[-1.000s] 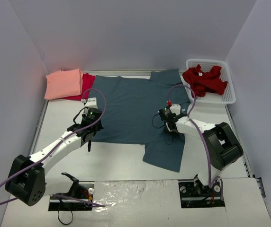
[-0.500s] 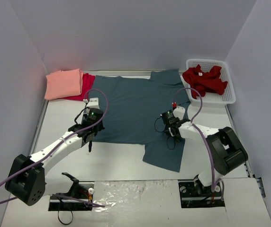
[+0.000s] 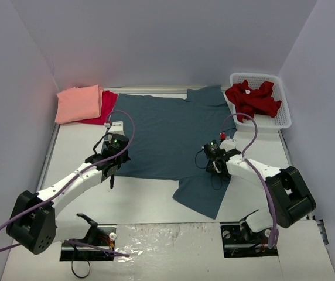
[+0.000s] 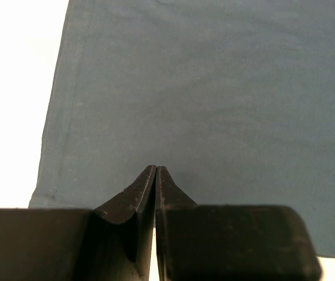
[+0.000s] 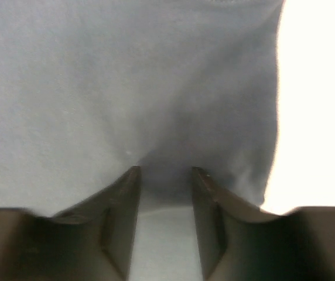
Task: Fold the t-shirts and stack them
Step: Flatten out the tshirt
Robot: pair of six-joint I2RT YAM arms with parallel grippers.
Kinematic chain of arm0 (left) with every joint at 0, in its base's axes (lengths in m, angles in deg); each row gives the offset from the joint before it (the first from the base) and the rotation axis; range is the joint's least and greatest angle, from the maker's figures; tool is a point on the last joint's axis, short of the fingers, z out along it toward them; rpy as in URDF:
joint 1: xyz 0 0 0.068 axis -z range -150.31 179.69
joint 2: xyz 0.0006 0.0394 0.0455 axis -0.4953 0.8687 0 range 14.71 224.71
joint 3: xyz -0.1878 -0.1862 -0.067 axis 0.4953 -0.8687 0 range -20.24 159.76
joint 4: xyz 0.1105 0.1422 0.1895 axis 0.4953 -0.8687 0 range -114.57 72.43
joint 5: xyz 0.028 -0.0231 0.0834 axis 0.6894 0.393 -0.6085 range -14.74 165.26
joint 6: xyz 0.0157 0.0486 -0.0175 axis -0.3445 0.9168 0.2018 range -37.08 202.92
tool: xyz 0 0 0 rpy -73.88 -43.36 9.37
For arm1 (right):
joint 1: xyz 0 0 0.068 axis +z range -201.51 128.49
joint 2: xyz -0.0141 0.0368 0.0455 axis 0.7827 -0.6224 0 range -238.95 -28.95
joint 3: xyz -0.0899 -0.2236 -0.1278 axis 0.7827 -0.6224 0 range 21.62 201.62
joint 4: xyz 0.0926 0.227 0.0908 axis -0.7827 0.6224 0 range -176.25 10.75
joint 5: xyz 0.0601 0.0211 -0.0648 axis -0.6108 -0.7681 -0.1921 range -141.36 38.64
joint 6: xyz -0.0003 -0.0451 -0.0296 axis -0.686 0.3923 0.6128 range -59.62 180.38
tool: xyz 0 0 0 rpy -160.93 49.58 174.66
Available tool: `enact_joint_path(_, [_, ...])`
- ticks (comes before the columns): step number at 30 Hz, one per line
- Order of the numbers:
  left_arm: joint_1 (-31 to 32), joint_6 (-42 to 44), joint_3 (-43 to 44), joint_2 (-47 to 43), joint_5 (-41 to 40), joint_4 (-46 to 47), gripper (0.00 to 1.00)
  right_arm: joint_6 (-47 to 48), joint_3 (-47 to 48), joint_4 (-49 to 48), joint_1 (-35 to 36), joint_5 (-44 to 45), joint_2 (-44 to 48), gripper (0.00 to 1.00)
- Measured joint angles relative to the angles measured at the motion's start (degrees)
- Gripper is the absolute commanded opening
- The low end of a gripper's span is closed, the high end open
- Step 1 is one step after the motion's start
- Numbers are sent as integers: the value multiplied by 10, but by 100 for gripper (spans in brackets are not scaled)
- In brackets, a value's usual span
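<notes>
Near strip: bare table (image 3: 150, 202) lies between the arm bases and the near hem of the blue shirt.
Near right flap: one lobe of the slate-blue t-shirt (image 3: 161, 134) hangs nearer than the rest, skewed, just near of the right arm's wrist.
Right gripper (image 5: 164, 172): fingers apart, nothing clamped. Tips are down at the cloth near its right edge, with a soft pucker just beyond them.
Left gripper (image 4: 156, 170): fingers together, tips above the blue cloth close to its left hem. I cannot tell whether a fold is nipped between them.
Step in hand (judged): straightening the near right part of the blue shirt for the first fold. Little of the fold looks done, as the shirt lies spread flat.
Doing it well: seat the right fingers over a single layer at the edge before closing. Keep the cloth low so the hem travels straight, and smooth the skewed flap.
Edges: the left hem runs straight in the left wrist view, with white table just beside it. The right edge is close to the right fingers.
Open room: the near and left table is free. The right side is tighter.
Far left: the salmon-pink t-shirt (image 3: 78, 103) lies folded over the crimson t-shirt (image 3: 106, 105), touching the blue shirt's far corner.
Far right: the dark red t-shirt (image 3: 252, 99) is crumpled in the white basket (image 3: 284, 120), near the blue shirt's far right corner.
</notes>
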Motion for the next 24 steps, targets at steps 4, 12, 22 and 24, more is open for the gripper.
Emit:
enact_joint_path(4, [2, 0, 0, 0, -1, 0, 3, -1, 8, 31, 4, 14, 22, 69])
enact_joint_path(12, [3, 4, -12, -3, -16, 14, 32, 70, 88, 26, 7, 63, 94, 86])
enact_joint_path(22, [3, 12, -39, -33, -61, 18, 53, 137, 140, -17, -1, 139, 98, 100])
enact_joint_path(24, [3, 16, -45, -47, -76, 24, 55, 137, 134, -23, -1, 153, 92, 100])
